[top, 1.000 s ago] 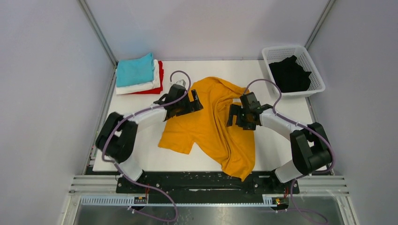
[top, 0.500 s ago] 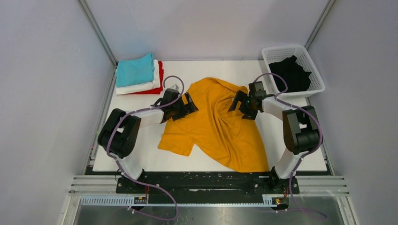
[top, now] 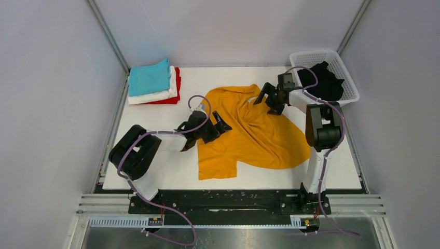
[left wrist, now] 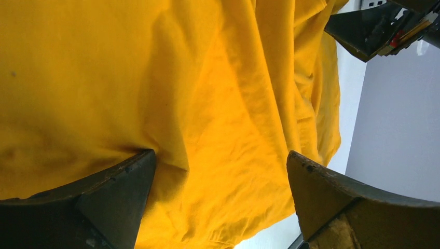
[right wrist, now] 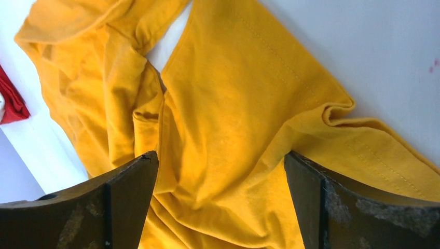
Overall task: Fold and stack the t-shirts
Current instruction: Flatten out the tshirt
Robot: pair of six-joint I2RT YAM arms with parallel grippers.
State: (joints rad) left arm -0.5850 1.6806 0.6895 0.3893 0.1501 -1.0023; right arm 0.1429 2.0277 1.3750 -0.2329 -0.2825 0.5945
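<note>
A mustard-orange t-shirt (top: 259, 140) lies crumpled and partly spread in the middle of the white table. My left gripper (top: 222, 127) is low over its left side, open, with wrinkled cloth (left wrist: 218, 104) spanning the gap between its fingers. My right gripper (top: 267, 98) is at the shirt's far right edge, also open, straddling folds of the cloth (right wrist: 223, 119). Neither gripper pinches anything. At the far left corner, folded teal (top: 149, 78), white (top: 155, 96) and red (top: 177, 85) t-shirts form a stack. A black t-shirt (top: 324, 83) lies in the basket.
The white lattice basket (top: 314, 53) stands at the far right corner, close behind the right arm's wrist. Grey walls enclose the table on three sides. The right arm's elbow (top: 321, 127) rises over the table's right edge.
The mustard-orange shirt has shifted right. My right gripper has moved far toward the basket. My left gripper has moved nearer and right over the shirt.
</note>
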